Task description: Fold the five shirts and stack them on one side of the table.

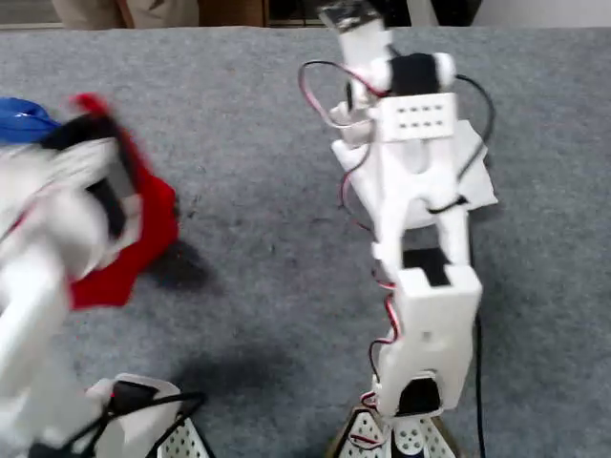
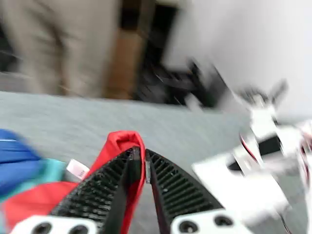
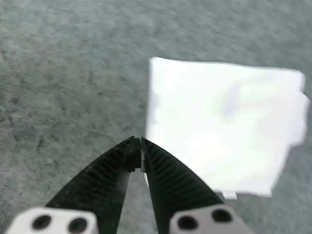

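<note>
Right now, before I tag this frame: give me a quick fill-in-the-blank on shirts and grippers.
1. The held shirt in the left gripper is ___.
2. The folded shirt by the right gripper is ___.
3. The far-left shirt in the high view is ___.
4. The right gripper's jaws are ___.
Missing words: red; white; blue; shut.
</note>
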Available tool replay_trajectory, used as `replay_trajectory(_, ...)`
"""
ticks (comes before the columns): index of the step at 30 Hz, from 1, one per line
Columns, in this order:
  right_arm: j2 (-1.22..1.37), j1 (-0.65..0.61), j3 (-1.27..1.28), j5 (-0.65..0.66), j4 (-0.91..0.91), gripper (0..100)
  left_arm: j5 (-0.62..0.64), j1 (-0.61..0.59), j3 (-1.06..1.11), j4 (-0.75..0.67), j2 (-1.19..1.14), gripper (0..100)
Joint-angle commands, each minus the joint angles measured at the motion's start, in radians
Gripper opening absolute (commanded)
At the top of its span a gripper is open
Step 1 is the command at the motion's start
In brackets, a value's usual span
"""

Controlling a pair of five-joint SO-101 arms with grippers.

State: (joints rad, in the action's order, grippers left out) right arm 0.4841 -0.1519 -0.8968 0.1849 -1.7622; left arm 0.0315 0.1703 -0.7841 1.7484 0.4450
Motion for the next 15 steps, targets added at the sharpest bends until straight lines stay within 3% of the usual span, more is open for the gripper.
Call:
replay_trajectory(1,-0.142,0.093,0.065,0.003,-0.021,1.2,0.015,0.256,-0.032,0.011,-0.082,2)
replay_trajectory(10,-0.236,0.315,0.148,0.100,-0.020,1.2,0.008,0.672,-0.072,0.009,-0.312,2)
replay_trajectory(15,-0.239,0.387,0.143,0.129,-0.020,1.2,0.006,0.792,-0.164,0.009,-0.389,2)
